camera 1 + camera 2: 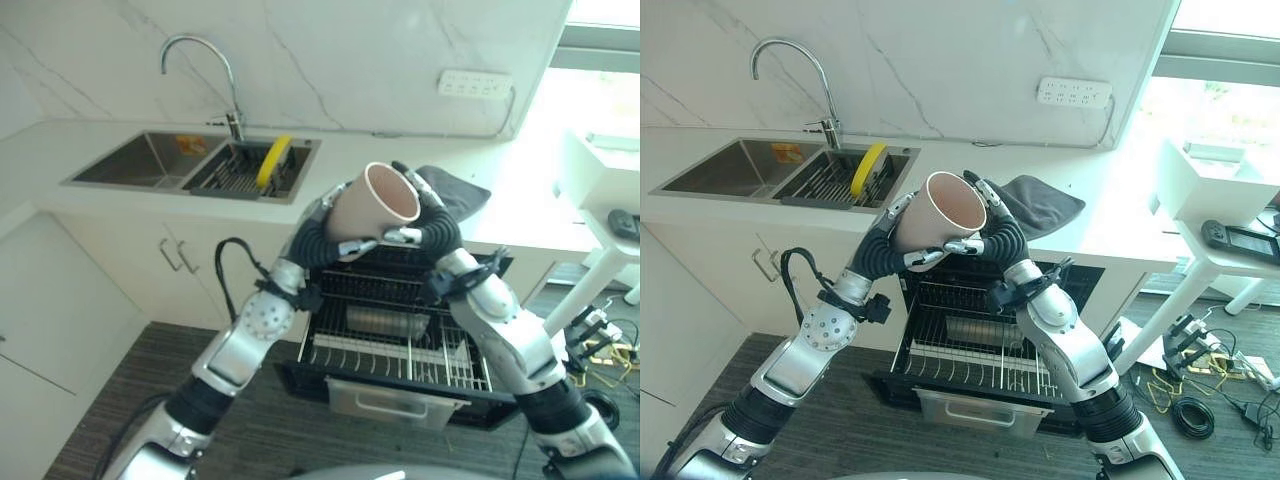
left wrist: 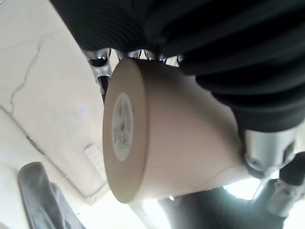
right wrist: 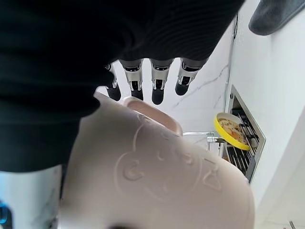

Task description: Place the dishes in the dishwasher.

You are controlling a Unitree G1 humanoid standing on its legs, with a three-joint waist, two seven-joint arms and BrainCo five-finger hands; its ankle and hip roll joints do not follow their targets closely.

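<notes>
Fingers of the left hand clasp the beige cup (image 1: 372, 203) above the dishwasher rack (image 1: 400, 345).

A curved tap (image 1: 205, 65) stands over a double steel sink (image 1: 150, 160) at the upper left. A grey cloth (image 1: 1040, 205) lies on the white counter (image 1: 520, 215) mid-frame, a wall socket (image 1: 1074, 93) above it and white cupboards (image 1: 70, 310) at lower left.

head stereo: looks down, shares dishwasher rack (image 1: 400, 340) | wrist views: very close (both on cup (image 2: 167, 138))
</notes>
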